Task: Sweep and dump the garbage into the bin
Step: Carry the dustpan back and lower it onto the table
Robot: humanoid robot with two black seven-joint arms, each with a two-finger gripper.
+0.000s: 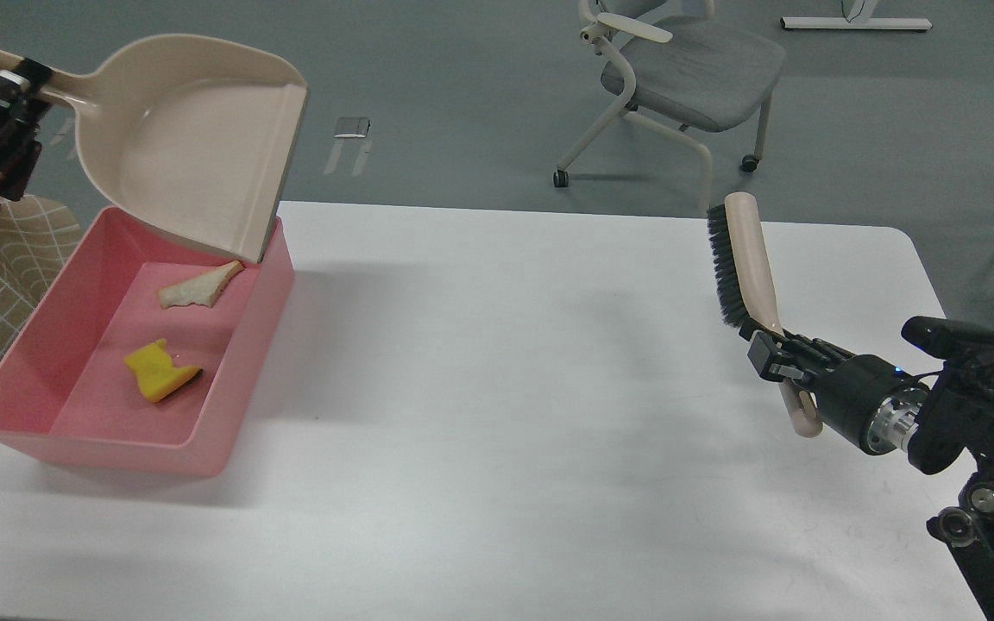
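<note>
Black and partly cut off by the frame edge, the left gripper point(12, 82) is clamped on the thin handle of the beige dustpan point(195, 147), which hangs tilted in the air above the far end of the pink bin point(242, 414), its flat lip pointing down toward the bin's far right corner. The bin sits on the left end of the white table point(506, 388). Inside it, the white bread slice point(199, 286) with its brown crust lies flat near the far end, just below the dustpan's lip, and the yellow piece of banana peel lies nearer the middle of the floor, apart from the bread. Well across the table to the right, the right gripper point(775, 358) is closed around the beige handle of a hand brush point(743, 263), held upright above the tabletop with its black bristles facing left. A grey office chair point(678, 73) stands on the floor beyond the table.
</note>
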